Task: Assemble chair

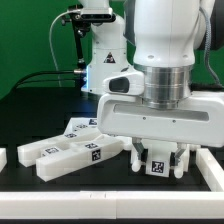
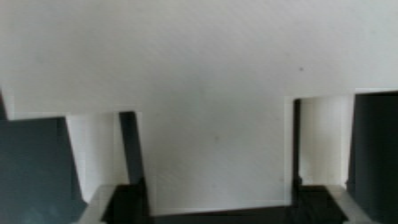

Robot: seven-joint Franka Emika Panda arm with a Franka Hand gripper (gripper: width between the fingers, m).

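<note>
My gripper [image 1: 158, 160] is low over the black table, at the exterior view's right. Its fingers [image 1: 137, 156] are closed on a white chair part [image 1: 157, 166] with a black marker tag, which stands between them just above the table. In the wrist view this white part [image 2: 196, 90] fills most of the picture. It is a wide flat piece with narrower white strips running down beside the dark fingertips [image 2: 121, 200]. Several other white chair parts [image 1: 70, 150] with tags lie in a loose pile at the exterior view's left.
A white rail [image 1: 100, 190] runs along the table's front edge, and another [image 1: 212, 168] stands at the exterior view's right. A small white piece [image 1: 3, 157] sits at the far left. The arm's base [image 1: 105, 60] and cables are behind, before a green wall.
</note>
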